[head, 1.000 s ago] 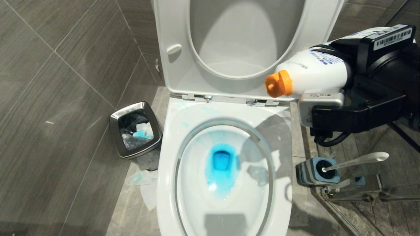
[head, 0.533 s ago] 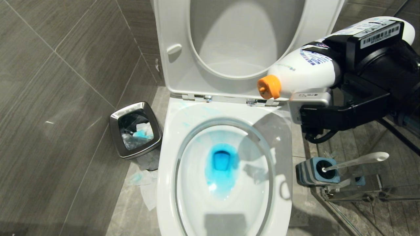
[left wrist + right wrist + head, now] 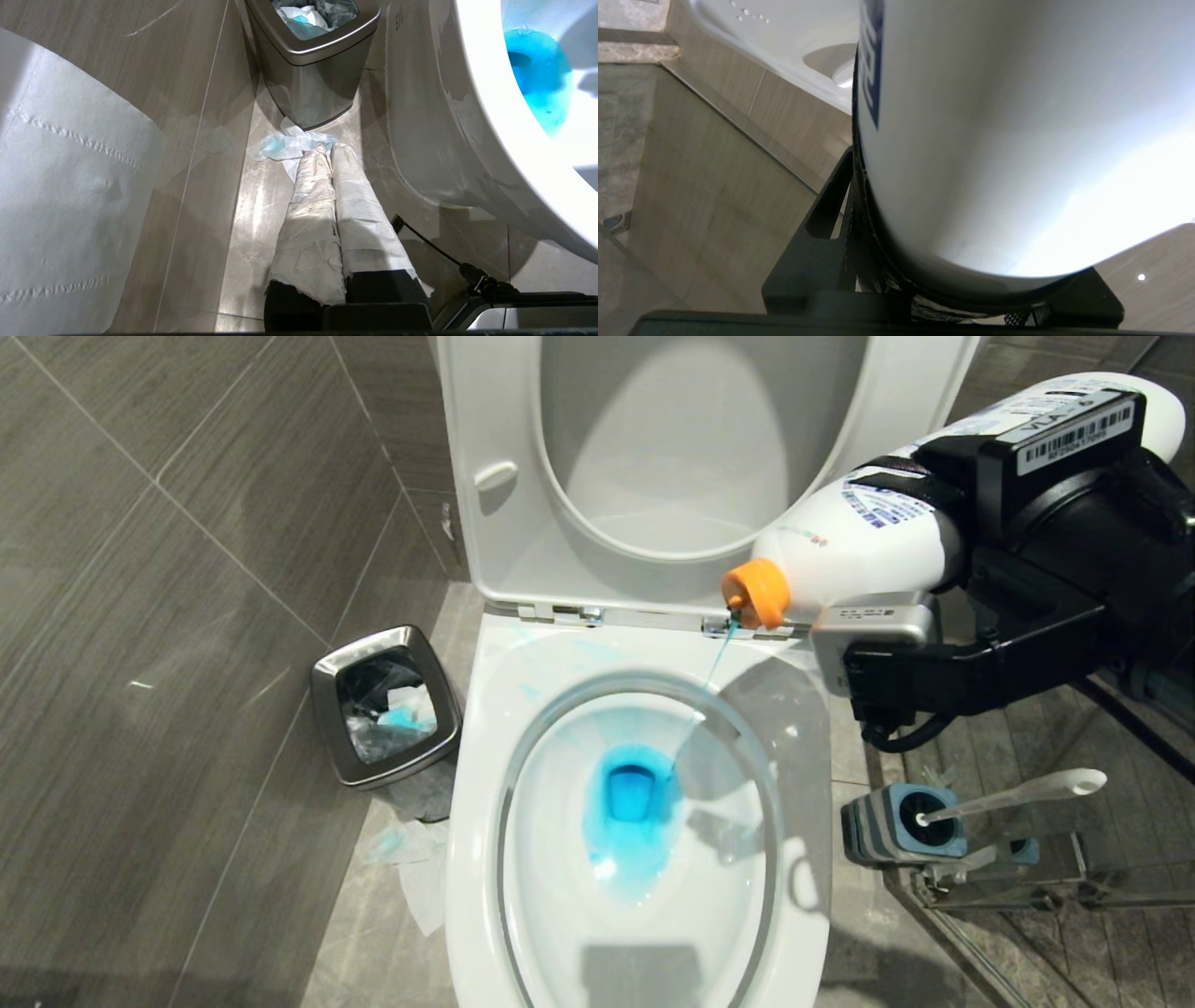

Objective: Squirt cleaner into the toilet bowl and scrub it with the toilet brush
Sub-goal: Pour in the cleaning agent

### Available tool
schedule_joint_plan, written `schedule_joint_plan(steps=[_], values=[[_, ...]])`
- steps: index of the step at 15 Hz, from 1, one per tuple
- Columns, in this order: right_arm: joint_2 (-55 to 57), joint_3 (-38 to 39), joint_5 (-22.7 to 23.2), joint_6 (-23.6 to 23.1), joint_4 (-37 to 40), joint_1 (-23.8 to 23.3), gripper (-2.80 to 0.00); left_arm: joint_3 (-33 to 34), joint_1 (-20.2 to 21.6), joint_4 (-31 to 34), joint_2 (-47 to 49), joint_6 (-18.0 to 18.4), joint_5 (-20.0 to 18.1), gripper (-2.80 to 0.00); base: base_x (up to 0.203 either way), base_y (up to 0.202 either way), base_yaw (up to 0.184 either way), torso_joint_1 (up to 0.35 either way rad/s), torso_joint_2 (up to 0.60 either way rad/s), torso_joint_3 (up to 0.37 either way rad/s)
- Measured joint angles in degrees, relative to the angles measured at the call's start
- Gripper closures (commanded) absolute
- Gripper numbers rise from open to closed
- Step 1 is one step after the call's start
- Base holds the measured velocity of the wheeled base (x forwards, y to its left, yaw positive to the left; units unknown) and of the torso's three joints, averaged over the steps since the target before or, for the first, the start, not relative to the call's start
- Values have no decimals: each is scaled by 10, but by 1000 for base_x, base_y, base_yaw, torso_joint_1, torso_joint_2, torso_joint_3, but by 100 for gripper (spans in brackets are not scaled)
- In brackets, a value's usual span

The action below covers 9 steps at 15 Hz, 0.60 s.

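My right gripper is shut on a white cleaner bottle with an orange nozzle, tipped down over the back right rim of the toilet bowl. A thin blue stream of cleaner runs from the nozzle into the bowl, where the water is vivid blue. The bottle fills the right wrist view. The toilet brush stands in its grey-and-blue holder on the floor right of the bowl. My left gripper, its fingers wrapped in tissue, is parked shut above the floor.
The seat and lid stand raised. A steel bin holding tissues sits left of the bowl, with blue-stained tissue on the floor by it. A glass panel stands behind the brush holder. A paper roll hangs close to the left wrist.
The right gripper has carried the bottle left and tipped its nozzle further down. A blue stream now runs from the nozzle into the bowl.
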State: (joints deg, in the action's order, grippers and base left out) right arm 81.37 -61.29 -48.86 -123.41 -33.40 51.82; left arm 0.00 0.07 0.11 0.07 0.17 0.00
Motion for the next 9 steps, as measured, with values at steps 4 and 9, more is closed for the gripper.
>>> schedule_joint_plan(steps=[4,9], values=[[6,2,0,0,-46,2,0,0,0,0,0,0,0,0,0,0,0,0,0,0],[15,-1,0,2,-65,9,0,0,0,0,0,0,0,0,0,0,0,0,0,0]])
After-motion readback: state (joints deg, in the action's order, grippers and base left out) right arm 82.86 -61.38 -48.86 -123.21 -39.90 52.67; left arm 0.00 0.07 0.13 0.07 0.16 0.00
